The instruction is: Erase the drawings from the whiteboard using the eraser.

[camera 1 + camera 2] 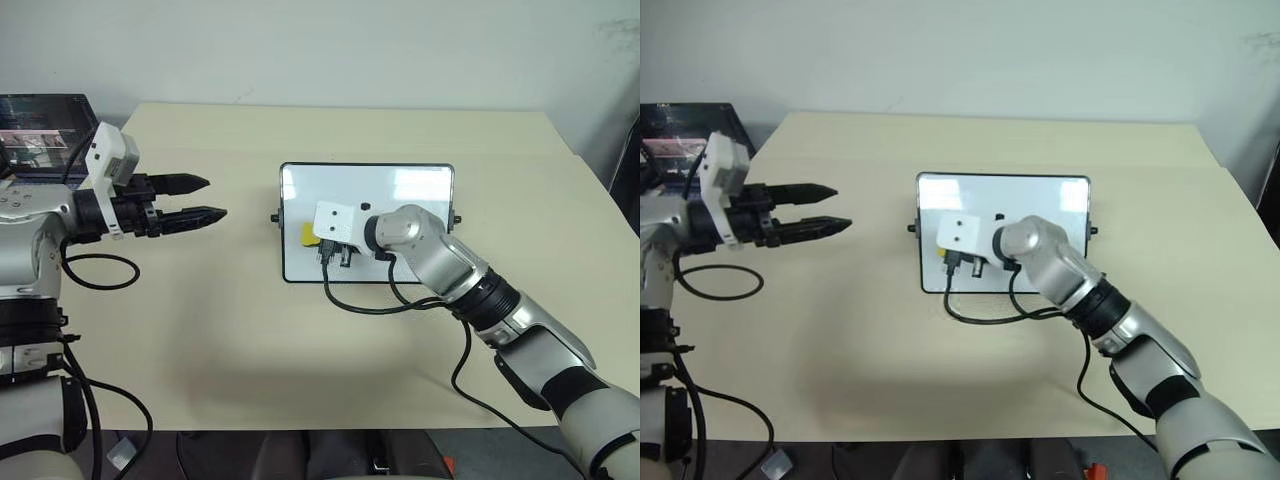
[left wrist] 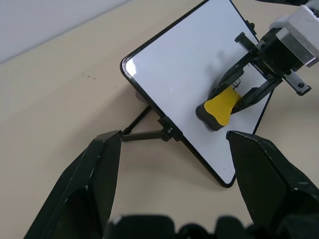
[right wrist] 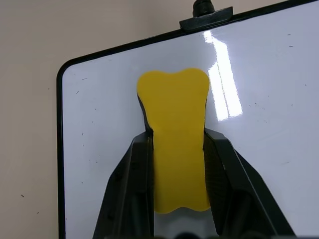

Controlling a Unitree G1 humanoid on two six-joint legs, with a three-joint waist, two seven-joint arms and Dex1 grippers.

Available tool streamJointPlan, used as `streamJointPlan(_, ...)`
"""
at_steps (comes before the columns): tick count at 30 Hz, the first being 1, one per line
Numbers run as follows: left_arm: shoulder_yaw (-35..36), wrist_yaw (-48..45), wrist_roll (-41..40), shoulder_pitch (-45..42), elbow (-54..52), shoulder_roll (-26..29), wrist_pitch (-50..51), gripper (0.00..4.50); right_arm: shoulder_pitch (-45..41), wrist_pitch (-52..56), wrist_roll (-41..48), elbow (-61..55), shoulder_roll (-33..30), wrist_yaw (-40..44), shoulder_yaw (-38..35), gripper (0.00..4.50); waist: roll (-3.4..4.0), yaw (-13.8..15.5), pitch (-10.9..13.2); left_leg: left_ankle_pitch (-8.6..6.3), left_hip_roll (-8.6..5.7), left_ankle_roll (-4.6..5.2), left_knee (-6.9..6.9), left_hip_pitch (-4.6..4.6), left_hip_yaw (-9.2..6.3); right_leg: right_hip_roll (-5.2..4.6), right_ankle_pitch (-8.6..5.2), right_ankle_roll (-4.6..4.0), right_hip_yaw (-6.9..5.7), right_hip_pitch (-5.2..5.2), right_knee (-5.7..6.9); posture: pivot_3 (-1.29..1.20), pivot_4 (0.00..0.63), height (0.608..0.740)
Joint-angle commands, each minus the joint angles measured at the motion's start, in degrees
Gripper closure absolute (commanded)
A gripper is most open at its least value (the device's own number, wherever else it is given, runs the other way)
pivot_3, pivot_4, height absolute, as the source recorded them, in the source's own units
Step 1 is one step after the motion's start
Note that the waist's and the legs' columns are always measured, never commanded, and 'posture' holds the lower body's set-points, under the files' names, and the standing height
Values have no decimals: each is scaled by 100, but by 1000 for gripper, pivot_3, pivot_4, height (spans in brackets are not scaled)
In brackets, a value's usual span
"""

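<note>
Over the glossy white dark-framed whiteboard (image 1: 400, 190) on the beige worktop (image 1: 200, 330), the right end effector (image 3: 179, 164) clamps the small yellow eraser (image 3: 174, 144) lengthwise near the board's left end, while the left end effector (image 1: 195, 200) hangs parted well aside.

A big, pale yellow counter (image 1: 250, 350) takes up most of the room. Behind it stands a plain white wall (image 1: 330, 45). A dark laptop (image 1: 40, 135) sits at the far left corner. Soft light falls evenly.

Beige desk (image 1: 250, 340), pushed against a pale wall. The whiteboard (image 1: 400, 185) stands on it near centre, propped on its knobbed stand. Laptop (image 1: 40, 135) at the far-left corner.
</note>
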Motion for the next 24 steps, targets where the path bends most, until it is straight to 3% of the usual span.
streamJointPlan(1, 205, 23, -90, -44, -236, 155, -21, 867, -190, -46, -393, 25, 9, 37, 50, 3500, 0, 0, 0, 0, 0, 0, 0, 0, -1, 0, 0, 0, 0, 0, 1, 0, 150, 740)
streamJointPlan(24, 135, 74, -78, -113, -185, 119, -79, 867, 938, -197, -1505, -271, -346, 550, 296, 3503, -20, 12, -13, 1, -3, 0, 6, 43, -1, 1, -6, 11, 0, 40, 5, 0, 150, 740)
